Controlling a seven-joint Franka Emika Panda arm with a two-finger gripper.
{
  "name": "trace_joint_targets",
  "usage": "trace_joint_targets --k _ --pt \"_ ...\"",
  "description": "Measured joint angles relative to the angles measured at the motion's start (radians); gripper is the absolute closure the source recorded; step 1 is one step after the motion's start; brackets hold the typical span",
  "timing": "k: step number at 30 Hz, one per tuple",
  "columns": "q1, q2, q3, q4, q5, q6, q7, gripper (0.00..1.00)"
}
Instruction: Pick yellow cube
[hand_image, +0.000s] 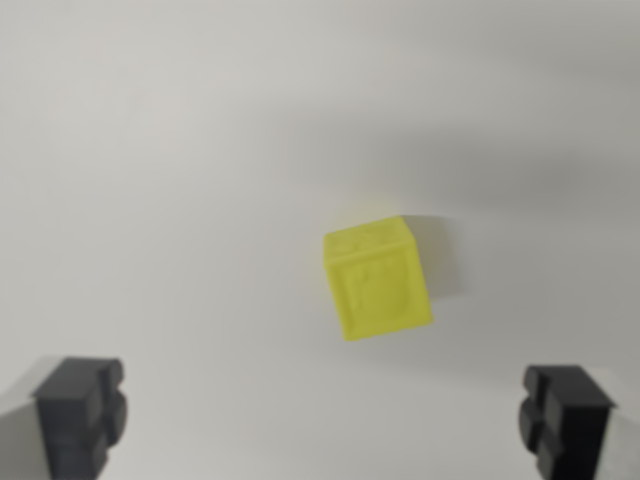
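Observation:
A small yellow cube (377, 278) lies on a plain white surface, a little right of the wrist view's middle and slightly turned. Its faces carry faint embossed marks. My gripper (322, 420) is open: one black fingertip (80, 415) shows at the bottom left and the other at the bottom right, far apart. The cube sits beyond the fingertips, closer to the right one, and touches neither. Nothing is between the fingers.
The white surface (160, 180) fills the whole view. A soft grey shadow band (520, 160) crosses the upper right, and the cube casts a small shadow to its right.

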Motion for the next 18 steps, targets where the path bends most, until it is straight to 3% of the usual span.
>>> trace_joint_targets --k 18 --pt "-0.022 0.046 0.000 -0.076 0.000 0.126 -0.087 0.00"
